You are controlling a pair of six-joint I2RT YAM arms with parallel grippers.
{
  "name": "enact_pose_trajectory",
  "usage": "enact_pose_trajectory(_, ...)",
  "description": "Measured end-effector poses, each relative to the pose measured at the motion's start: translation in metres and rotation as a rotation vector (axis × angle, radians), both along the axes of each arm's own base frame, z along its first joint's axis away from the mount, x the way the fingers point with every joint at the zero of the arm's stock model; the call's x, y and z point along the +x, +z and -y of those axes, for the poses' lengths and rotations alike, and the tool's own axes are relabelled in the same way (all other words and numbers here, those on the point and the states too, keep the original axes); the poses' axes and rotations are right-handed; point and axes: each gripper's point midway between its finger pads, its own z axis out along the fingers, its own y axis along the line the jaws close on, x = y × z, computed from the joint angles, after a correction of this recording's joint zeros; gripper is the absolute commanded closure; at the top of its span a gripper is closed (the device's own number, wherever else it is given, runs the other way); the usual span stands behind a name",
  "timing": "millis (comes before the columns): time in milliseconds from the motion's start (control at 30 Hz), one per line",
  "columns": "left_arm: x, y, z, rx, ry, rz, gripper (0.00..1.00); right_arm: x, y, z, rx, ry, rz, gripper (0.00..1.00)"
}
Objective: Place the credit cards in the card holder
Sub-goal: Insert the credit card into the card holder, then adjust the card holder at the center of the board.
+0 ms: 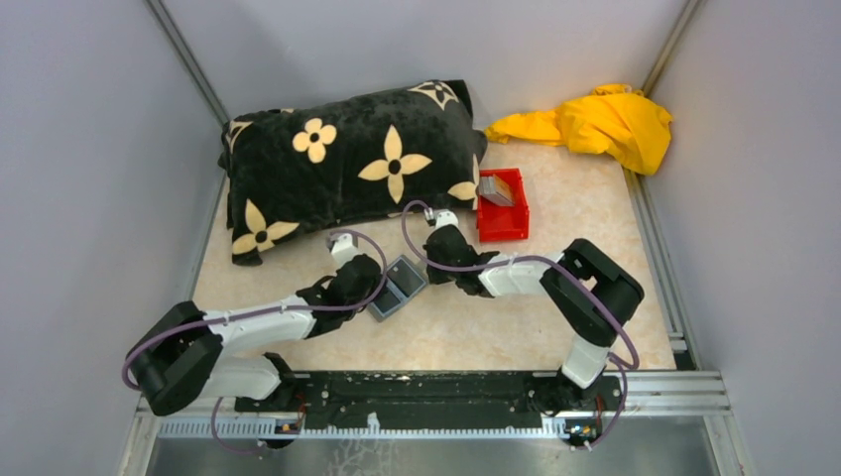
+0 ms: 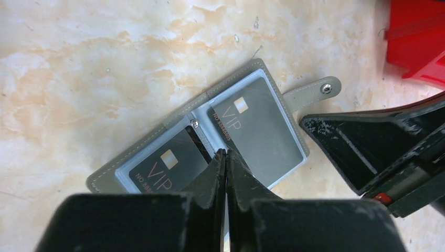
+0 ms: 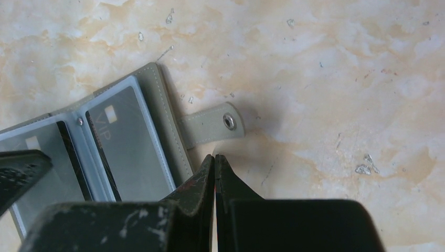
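The card holder (image 1: 397, 286) lies open and flat on the table, a grey wallet with clear sleeves (image 2: 204, 113) and a snap tab (image 3: 212, 126). Two dark grey "VIP" credit cards sit in its sleeves, one on the left page (image 2: 168, 163) and one on the right page (image 2: 262, 136), the right one also in the right wrist view (image 3: 131, 152). More grey cards (image 1: 496, 188) lie in the red bin. My left gripper (image 2: 226, 152) is shut, tips over the holder's middle fold. My right gripper (image 3: 215, 156) is shut, tips just off the holder's right edge, below the tab.
A small red plastic bin (image 1: 503, 208) stands just behind the right gripper. A black pillow with cream flowers (image 1: 347, 169) fills the back left. A yellow cloth (image 1: 595, 124) lies in the back right corner. Grey walls enclose the table.
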Motion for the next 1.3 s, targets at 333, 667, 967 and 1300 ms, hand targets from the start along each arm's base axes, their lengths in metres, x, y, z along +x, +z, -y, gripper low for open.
enact_pose_trajectory(333, -0.001, 0.036, -0.017, -0.016, 0.039, 0.077, 0.71, -0.025, 0.006, 0.015, -0.067, 0.001, -0.018, 1.00)
enact_pose_trajectory(667, -0.037, 0.024, -0.053, -0.094, 0.132, -0.004, 0.75, -0.019, 0.050, 0.030, -0.089, -0.028, 0.068, 0.85)
enact_pose_trajectory(967, -0.058, -0.005, -0.075, -0.060, 0.194, -0.107, 0.85, 0.033, 0.111, 0.046, -0.100, -0.111, 0.184, 0.86)
enact_pose_trajectory(1300, -0.060, -0.031, -0.078, 0.023, 0.216, -0.172, 0.86, 0.101, 0.142, 0.096, -0.119, -0.262, 0.232, 0.76)
